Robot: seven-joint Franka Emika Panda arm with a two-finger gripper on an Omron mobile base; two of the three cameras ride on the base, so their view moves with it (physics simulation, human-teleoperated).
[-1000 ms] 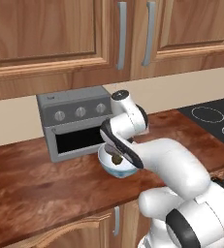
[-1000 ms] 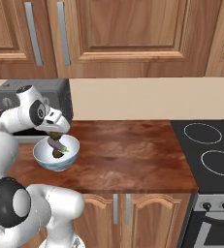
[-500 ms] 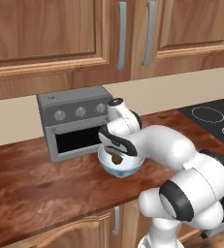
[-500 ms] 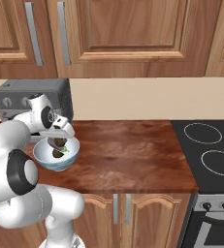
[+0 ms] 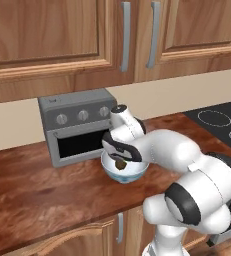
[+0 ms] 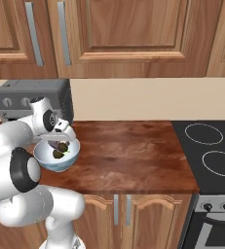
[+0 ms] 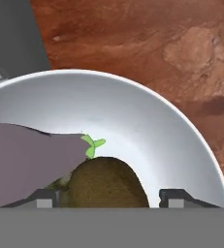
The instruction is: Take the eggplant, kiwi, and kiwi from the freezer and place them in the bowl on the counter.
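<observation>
Here, claw [image 7: 108, 196] parted around a kiwi [image 7: 106, 186], eggplant [image 7: 31, 162] beside it, in the bowl [image 7: 181, 140].

Reddish-brown wooden table [image 5: 47, 190] runs below upper cabinets. Grey toaster oven [image 5: 79, 125] stands at back, near wall. Bowl [image 5: 124, 172], white inside and pale blue outside, sits on table just in front of toaster oven's right end. Black stovetop [image 6: 209, 151] adjoins table's right end.

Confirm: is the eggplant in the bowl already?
Yes, in the hand view the eggplant lies inside the bowl, stem cap against a kiwi.
</observation>
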